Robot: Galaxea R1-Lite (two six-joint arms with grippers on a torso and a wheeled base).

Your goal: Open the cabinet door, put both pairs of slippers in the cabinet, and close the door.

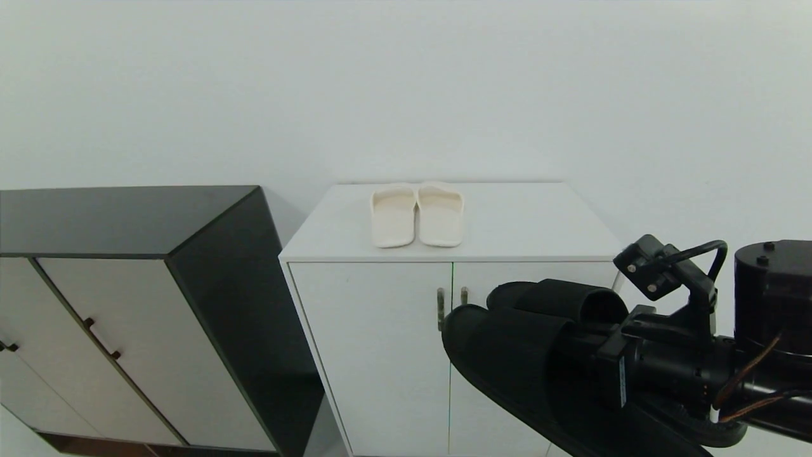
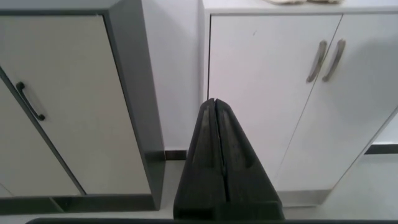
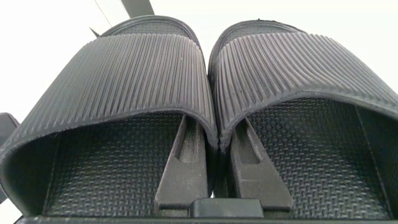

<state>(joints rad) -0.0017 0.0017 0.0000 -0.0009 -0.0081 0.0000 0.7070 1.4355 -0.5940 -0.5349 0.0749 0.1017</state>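
Note:
A cream pair of slippers [image 1: 417, 214] lies side by side on top of the white cabinet [image 1: 526, 222]. Both cabinet doors are shut, and their two metal handles [image 1: 440, 308] meet at the middle seam. My right gripper [image 1: 596, 346] holds a black pair of slippers [image 1: 520, 349] in the air in front of the right door. One finger [image 3: 183, 162] sits inside each slipper, and my right gripper [image 3: 214, 124] pinches their touching inner walls. My left gripper [image 2: 216, 106] is shut with nothing in it, low down and pointing at the left door [image 2: 261, 93], with the handles [image 2: 316, 61] off to one side.
A black cabinet [image 1: 209, 304] with light doors and dark handles [image 1: 101, 339] stands close on the left of the white cabinet, a narrow gap between them. A plain white wall [image 1: 406, 89] runs behind both. The floor shows under the white cabinet [image 2: 367, 193].

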